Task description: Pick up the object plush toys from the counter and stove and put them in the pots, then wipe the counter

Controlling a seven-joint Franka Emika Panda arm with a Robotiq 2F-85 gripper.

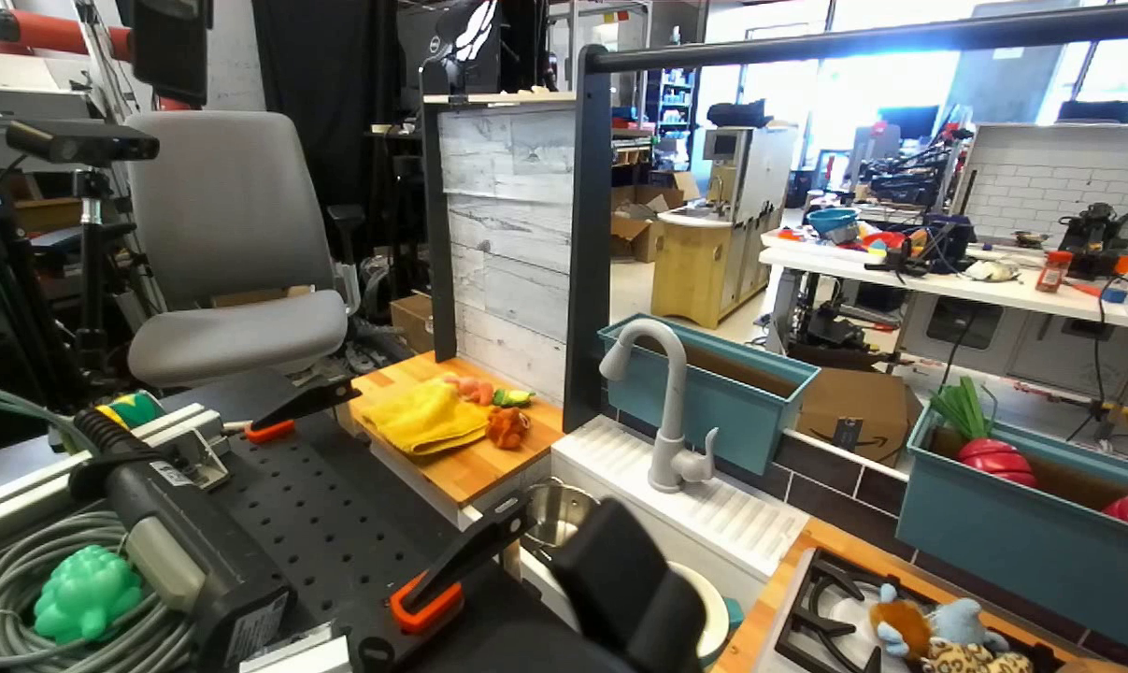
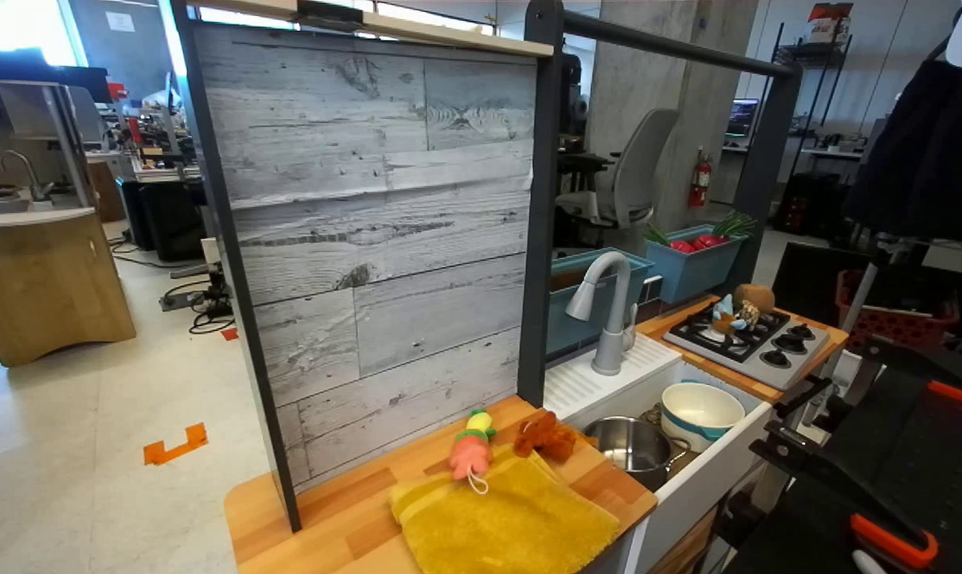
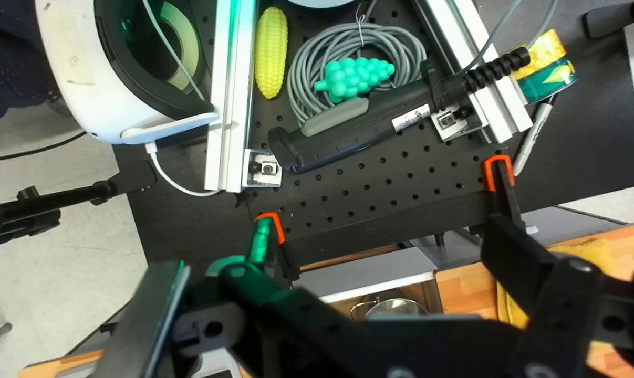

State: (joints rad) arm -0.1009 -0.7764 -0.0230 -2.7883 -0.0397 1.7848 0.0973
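Zero potted that I can see: plush toys sit on counter and stove, pots in sink, wiping looks left too, my gripper spread wide, holding nothing.

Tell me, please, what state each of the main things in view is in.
Gripper, open, holding nothing
Metal pot, upright, uncovered
White pot, upright, uncovered
Counter toys, not yet in pots
Stove toys, bunched, not yet in pots
Towel, rumpled
Stove, no flame visible
Faucet, no water visible
Cable, coiled
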